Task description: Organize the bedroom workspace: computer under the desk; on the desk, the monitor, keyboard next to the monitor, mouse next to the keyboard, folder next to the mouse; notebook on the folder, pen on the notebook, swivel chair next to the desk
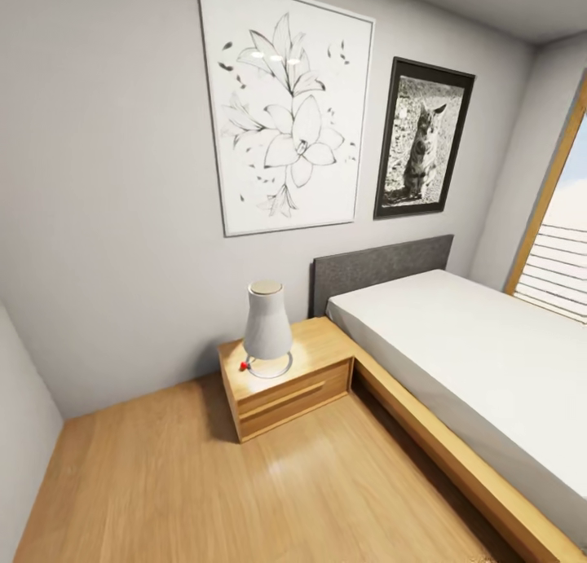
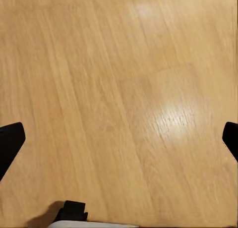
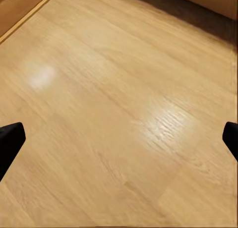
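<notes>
The bed [image 1: 473,359] fills the right of the room, the nightstand [image 1: 285,384] tucked against its far-left corner so the lamp [image 1: 267,325] sits within reach of the pillow end. No desk, chair or computer is here; I judge the robot is between stops. Both hands, left [image 2: 119,139] and right [image 3: 119,139], hang wide open over the bare floor [image 1: 204,481], holding nothing.
</notes>
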{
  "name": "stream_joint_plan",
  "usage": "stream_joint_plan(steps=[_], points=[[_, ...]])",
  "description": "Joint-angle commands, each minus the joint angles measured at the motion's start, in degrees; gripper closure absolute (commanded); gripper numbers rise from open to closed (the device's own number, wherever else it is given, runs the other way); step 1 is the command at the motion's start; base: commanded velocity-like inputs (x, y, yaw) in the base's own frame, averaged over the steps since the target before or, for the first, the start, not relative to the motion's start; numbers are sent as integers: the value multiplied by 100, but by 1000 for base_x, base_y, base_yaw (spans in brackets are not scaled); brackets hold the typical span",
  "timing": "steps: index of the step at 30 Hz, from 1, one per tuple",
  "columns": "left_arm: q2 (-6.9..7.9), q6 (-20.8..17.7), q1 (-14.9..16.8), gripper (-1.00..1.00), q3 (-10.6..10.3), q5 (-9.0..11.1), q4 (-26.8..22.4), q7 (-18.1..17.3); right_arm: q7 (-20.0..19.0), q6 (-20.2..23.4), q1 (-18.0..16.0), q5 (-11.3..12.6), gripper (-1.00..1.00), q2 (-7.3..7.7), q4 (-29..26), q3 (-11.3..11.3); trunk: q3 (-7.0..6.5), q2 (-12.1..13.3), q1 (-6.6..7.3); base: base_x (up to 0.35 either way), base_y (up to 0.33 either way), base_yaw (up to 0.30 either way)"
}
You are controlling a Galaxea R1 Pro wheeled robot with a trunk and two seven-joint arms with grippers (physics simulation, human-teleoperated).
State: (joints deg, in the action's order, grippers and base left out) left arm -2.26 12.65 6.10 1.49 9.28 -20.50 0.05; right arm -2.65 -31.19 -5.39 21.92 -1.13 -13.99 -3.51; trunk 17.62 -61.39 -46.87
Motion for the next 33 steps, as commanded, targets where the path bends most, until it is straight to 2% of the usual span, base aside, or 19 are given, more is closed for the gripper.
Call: stream_joint_plan(steps=[1, 7, 25, 33], points=[[9, 204, 3, -100, 22, 33, 49, 8, -31, -200, -12, 22, -100, -5, 159, -35, -12, 37, 23, 0, 0, -281], [8, 287, 4, -100, 12, 38, 69, 4, -63, -294, -14, 28, -100, -5, 220, -34, -123, 278, 154, 0, 0, -279], [-1, 312, 5, -100, -4, 13, 173, 4, -78, -303, -15, 32, -100, 6, 208, -18, -179, 278, 154, 0, 0, -263], [-3, 331, 5, -100, -15, 13, 247, 1, -94, -298, -15, 7, -100, 49, -186, -21, -232, 278, 154, 0, 0, -194]])
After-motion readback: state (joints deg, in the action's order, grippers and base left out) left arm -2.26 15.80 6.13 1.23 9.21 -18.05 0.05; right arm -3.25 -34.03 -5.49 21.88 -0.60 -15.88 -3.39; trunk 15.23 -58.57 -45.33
